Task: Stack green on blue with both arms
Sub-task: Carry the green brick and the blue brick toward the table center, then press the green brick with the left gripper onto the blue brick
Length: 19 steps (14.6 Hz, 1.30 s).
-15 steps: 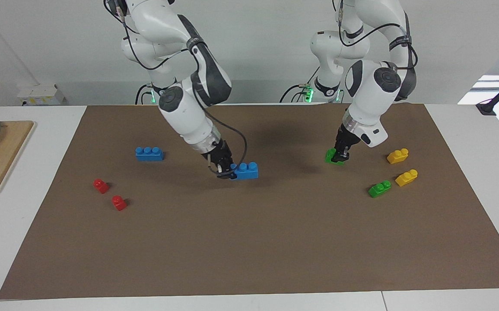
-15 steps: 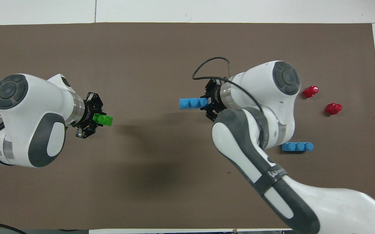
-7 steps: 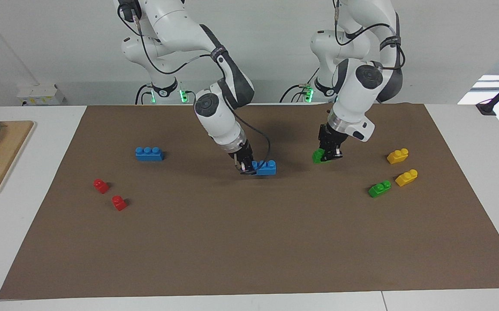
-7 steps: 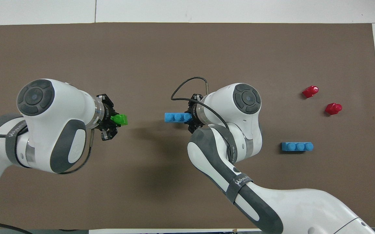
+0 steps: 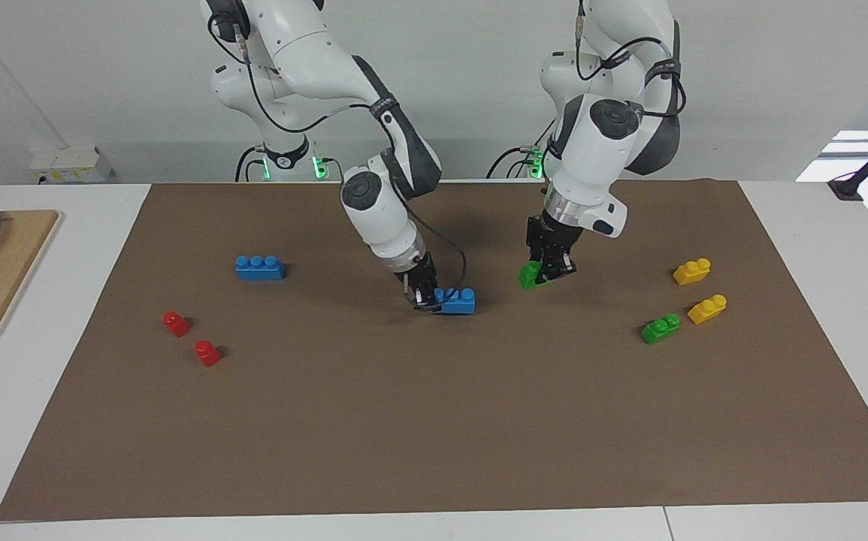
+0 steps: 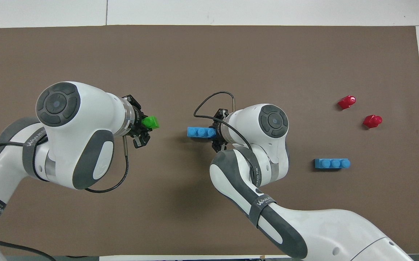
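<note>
While gripping bricks, arms bent inward

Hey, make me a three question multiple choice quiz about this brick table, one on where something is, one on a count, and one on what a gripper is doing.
1. Where is the loose green brick?
A. beside the yellow bricks
B. beside the red bricks
C. on a blue brick

2. How many red bricks lie on the mat?
A. one
B. two
C. four

3. What does the right gripper hold?
A. nothing
B. a yellow brick
C. a blue brick

Answers:
1 A, it lies next to the yellow bricks toward the left arm's end.
2 B, two red bricks sit near each other.
3 C, its jaws are shut on the held blue brick, while the left gripper holds the held green brick.
</note>
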Available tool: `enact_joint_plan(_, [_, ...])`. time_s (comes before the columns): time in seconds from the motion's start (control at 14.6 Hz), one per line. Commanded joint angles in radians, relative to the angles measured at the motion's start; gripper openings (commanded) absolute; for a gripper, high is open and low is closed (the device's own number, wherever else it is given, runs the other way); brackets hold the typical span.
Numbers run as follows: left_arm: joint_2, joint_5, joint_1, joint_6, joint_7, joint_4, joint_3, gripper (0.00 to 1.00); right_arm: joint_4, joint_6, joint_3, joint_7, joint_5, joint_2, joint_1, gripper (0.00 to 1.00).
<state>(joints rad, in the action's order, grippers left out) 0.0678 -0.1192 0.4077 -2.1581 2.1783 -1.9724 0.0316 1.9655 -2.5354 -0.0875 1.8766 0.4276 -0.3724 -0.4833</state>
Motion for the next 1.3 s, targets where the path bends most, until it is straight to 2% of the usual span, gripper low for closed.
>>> enact_joint_plan(0.0, [0.075, -0.025, 0.022, 0.032, 0.070, 0.108, 0.011, 0.00, 0.024, -0.034, 0.005, 0.013, 0.007, 0.004, -0.009, 0.00])
enact_joint_plan(0.41, [0.130, -0.010, 0.094, 0.011, 0.098, 0.132, 0.040, 0.00, 0.050, -0.063, 0.005, 0.006, 0.007, 0.007, -0.015, 0.00])
enact_joint_plan(0.82, [0.184, 0.092, 0.152, 0.006, 0.086, 0.139, 0.044, 0.00, 0.059, -0.083, 0.005, 0.006, 0.007, 0.007, -0.015, 0.00])
enact_joint_plan(0.96, [0.245, 0.090, 0.161, 0.021, 0.087, 0.203, 0.044, 0.00, 0.061, -0.083, 0.005, 0.006, 0.007, 0.007, -0.015, 0.00])
enact_joint_plan(1.24, [0.257, 0.084, 0.163, 0.008, 0.087, 0.215, 0.048, 0.00, 0.061, -0.083, 0.005, 0.006, 0.007, 0.007, -0.015, 0.00])
